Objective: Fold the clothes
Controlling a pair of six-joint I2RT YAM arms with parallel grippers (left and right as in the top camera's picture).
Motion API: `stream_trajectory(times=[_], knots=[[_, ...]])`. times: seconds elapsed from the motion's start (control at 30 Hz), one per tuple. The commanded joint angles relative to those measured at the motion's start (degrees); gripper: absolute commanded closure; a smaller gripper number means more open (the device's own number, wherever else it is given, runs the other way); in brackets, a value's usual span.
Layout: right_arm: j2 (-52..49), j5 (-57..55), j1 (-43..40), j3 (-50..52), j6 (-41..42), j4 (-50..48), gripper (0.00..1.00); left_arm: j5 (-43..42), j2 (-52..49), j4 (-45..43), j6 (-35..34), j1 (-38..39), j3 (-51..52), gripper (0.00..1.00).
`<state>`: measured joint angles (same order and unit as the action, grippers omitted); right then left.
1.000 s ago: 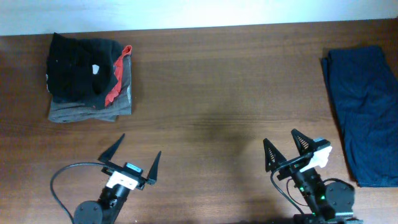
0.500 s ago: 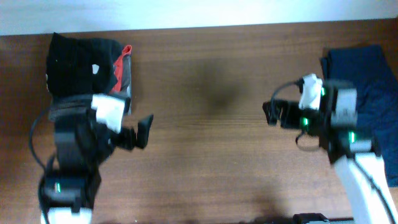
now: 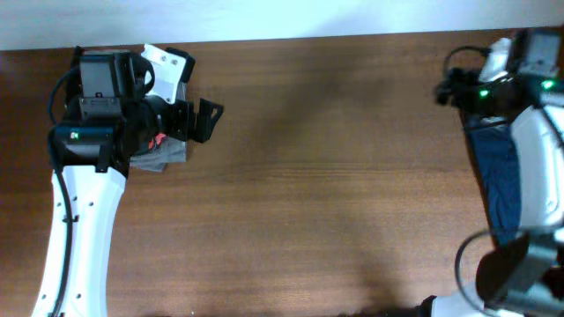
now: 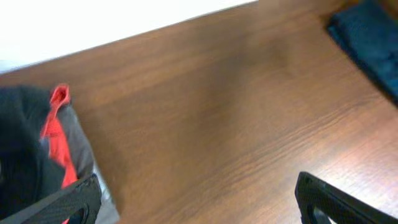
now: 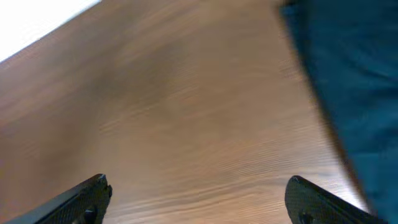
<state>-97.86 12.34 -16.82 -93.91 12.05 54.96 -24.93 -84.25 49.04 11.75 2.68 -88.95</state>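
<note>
A pile of clothes, black, red and grey (image 3: 167,153), lies at the table's back left, mostly hidden under my left arm. In the left wrist view the pile (image 4: 59,134) is at the left edge. A dark blue garment (image 3: 499,172) lies flat at the right edge; it also shows in the right wrist view (image 5: 348,74) and far off in the left wrist view (image 4: 373,37). My left gripper (image 3: 196,121) (image 4: 199,205) is open and empty, just right of the pile. My right gripper (image 3: 446,88) (image 5: 199,202) is open and empty, left of the garment's far end.
The brown wooden table (image 3: 335,194) runs between the pile and the blue garment. A white wall (image 3: 291,18) borders its far edge. Both arms' cables hang near the wrists.
Both arms have swung up from the front edge to the back of the table, the left to the pile, the right to the blue garment's far end. The clothes have not moved.
</note>
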Motion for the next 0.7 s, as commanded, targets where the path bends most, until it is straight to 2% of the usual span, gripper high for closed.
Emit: stream_trajectory(times=[0.0, 0.07, 0.13, 0.23, 0.33, 0.4, 0.5, 0.63, 0.67], knots=[[-7.56, -2.73, -6.60, -3.98, 2.43, -1.40, 0.11, -6.47, 0.48, -2.19, 1.14, 0.28, -1.66, 0.00], [-10.58, -2.75, -9.05, -4.02, 2.40, -4.55, 0.12, -6.36, 0.48, -3.72, 1.16, 0.28, -1.66, 0.01], [-15.28, -4.02, -11.19, -4.02, 2.40, -10.34, 0.19, -6.16, 0.44, -4.42, 1.14, 0.28, -1.64, 0.01], [-19.61, -4.24, -11.65, -4.02, 2.38, -13.97, 0.30, -6.16, 0.28, -4.35, -0.57, 0.28, -1.64, 0.01], [-23.52, -6.86, -11.02, -4.02, 2.40, -15.82, 0.34, -6.14, 0.24, -3.37, -0.57, 0.28, -1.64, 0.06], [-26.95, -12.31, -10.34, -4.02, 2.38, -16.87, 0.36, -5.84, 0.24, -1.38, -0.57, 0.26, -1.64, 0.06], [-30.40, -13.03, -10.19, -4.02, 2.38, -17.11, 0.38, -4.26, 0.24, 0.76, -0.57, 0.28, -1.64, 0.06], [-32.87, -12.87, -9.42, -3.98, 2.16, -16.00, 0.46, -4.20, 0.24, 1.84, -0.57, 0.28, -1.64, 0.06], [-33.14, -12.79, -9.03, -3.76, 2.19, -15.74, 0.53, -4.20, 0.24, 1.86, -0.57, 0.28, -1.64, 0.06]])
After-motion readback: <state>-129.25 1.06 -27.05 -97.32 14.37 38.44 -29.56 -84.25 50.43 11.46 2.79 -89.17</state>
